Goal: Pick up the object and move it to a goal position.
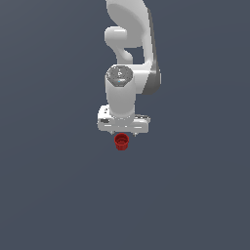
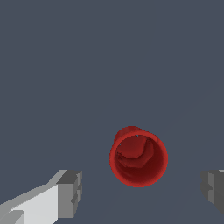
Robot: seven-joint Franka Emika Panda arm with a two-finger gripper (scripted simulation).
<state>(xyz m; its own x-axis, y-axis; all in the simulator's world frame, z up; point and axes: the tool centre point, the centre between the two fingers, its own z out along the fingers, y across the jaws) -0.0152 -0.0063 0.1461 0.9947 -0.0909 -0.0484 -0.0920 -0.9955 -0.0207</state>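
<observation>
Red cup [image 2: 138,157] sitting untouched between the spread pincer's [image 2: 142,192] fingertips [image 2: 70,192], both cropped at the frame edge.

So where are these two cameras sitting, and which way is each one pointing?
Exterior view: off the arm, apparently high up, looking at the white arm, its gripper and the red cup on the grey floor.
Wrist view: mounted on the wrist, looking past the gripper into the red cup's open mouth; only two grey fingertips of the robot show, set wide apart.
Shared: the cup, the gripper and the floor.
</observation>
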